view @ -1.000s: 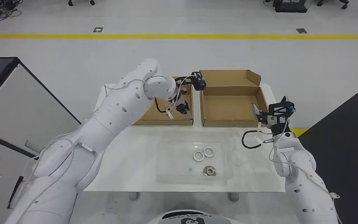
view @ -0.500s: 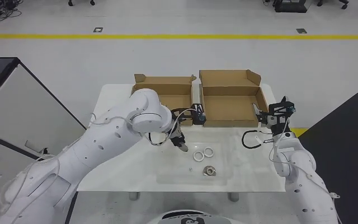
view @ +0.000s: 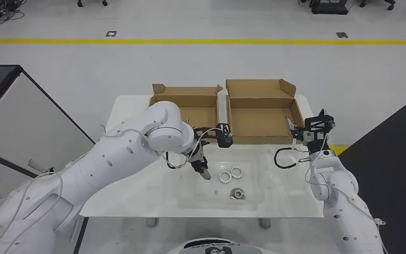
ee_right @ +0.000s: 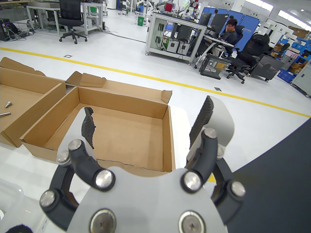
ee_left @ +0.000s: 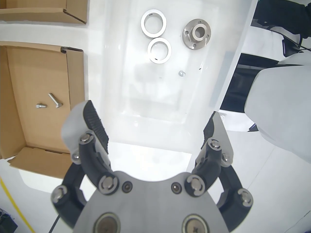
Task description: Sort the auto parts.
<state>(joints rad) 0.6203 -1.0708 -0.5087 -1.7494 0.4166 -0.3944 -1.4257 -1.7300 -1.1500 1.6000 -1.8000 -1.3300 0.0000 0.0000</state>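
My left gripper (ee_left: 153, 118) hangs released, fingers spread wide, above the left part of the one clear tray (ee_left: 243, 49) on the tabletop (ee_left: 29, 32). In that tray lie four parts: one small nut (ee_left: 181, 73) nearest my gripper, then two metal rings (ee_left: 142, 22) (ee_left: 149, 50) just beside each other and one flanged hub (ee_left: 190, 41) beside them. My right gripper (ee_right: 148, 112), also released, sits near the tabletop's right edge. Beyond stand two open cardboard boxes (ee_left: 36, 73) (ee_right: 121, 132); the left one holds two bolts (ee_left: 54, 99) (ee_left: 41, 106), the right one lies before my right gripper.
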